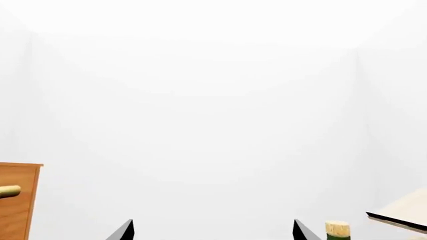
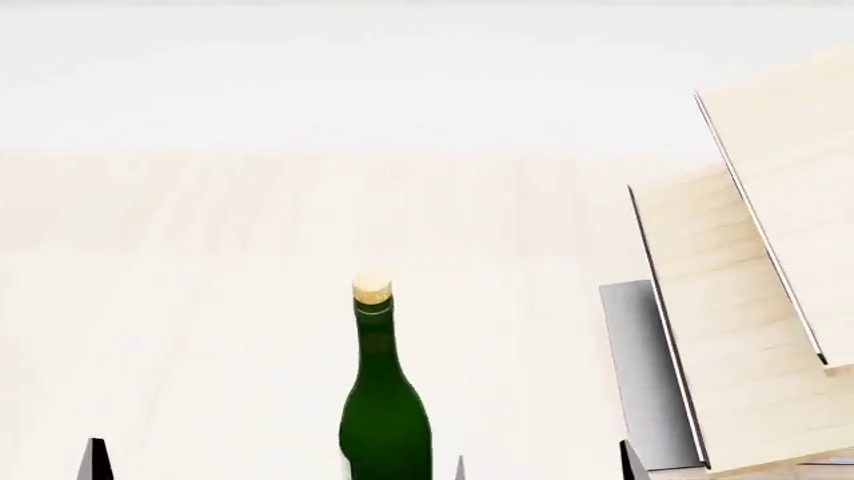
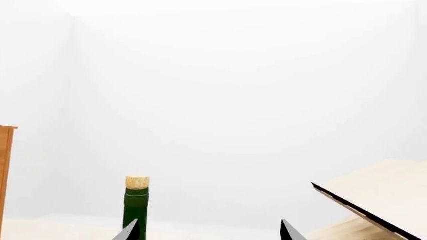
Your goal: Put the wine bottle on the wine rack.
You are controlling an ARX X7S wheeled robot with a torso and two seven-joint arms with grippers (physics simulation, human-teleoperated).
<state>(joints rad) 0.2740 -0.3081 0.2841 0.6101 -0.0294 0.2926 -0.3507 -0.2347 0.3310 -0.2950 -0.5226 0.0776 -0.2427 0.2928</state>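
Observation:
The wine bottle, dark green with a beige cork, stands upright on the pale wood table at the front centre. The wine rack, slanted pale wood panels with dark edges and a grey metal base, stands to its right. My left gripper is open and empty, left of the bottle. My right gripper is open and empty, between bottle and rack. The left wrist view shows the left gripper, the cork and a rack edge. The right wrist view shows the right gripper, the bottle beyond one fingertip and the rack.
A brown cabinet with a brass handle shows at the edge of the left wrist view, and its edge in the right wrist view. White walls lie behind the table.

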